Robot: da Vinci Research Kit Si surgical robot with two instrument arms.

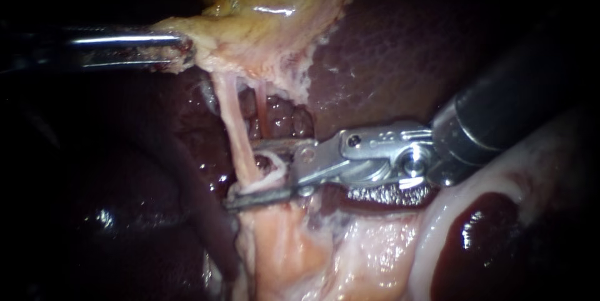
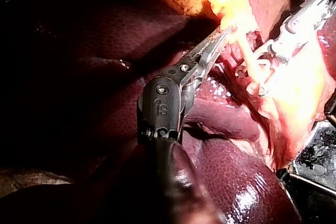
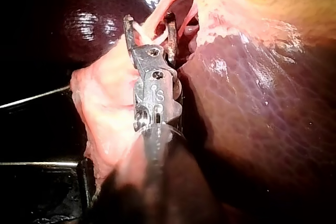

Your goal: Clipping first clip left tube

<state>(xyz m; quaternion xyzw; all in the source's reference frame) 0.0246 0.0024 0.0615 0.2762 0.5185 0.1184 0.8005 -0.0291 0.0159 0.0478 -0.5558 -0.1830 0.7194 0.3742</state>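
Observation:
The left tube (image 1: 232, 120), pale and thin, runs down from the yellowish gallbladder (image 1: 269, 20) to the pink tissue below. My right instrument (image 1: 244, 175) has its jaws open on either side of the tube's lower end, one above and one under it; a white clip lies between them. In the right wrist view the tube (image 3: 152, 22) passes between the two prongs of my right instrument (image 3: 149, 22). A thinner right tube (image 1: 262, 110) stands just beside the left one. My left instrument (image 1: 186, 51) is shut on the gallbladder's edge, holding it to the left, as the left wrist view also shows (image 2: 223, 35).
Dark red liver (image 1: 406, 45) lies behind and to the right of the tubes. Pale pink tissue (image 1: 350, 245) spreads under my right instrument, with a dark red opening (image 1: 475, 245) at the lower right. A dark fold (image 1: 200, 201) lies left of the tube.

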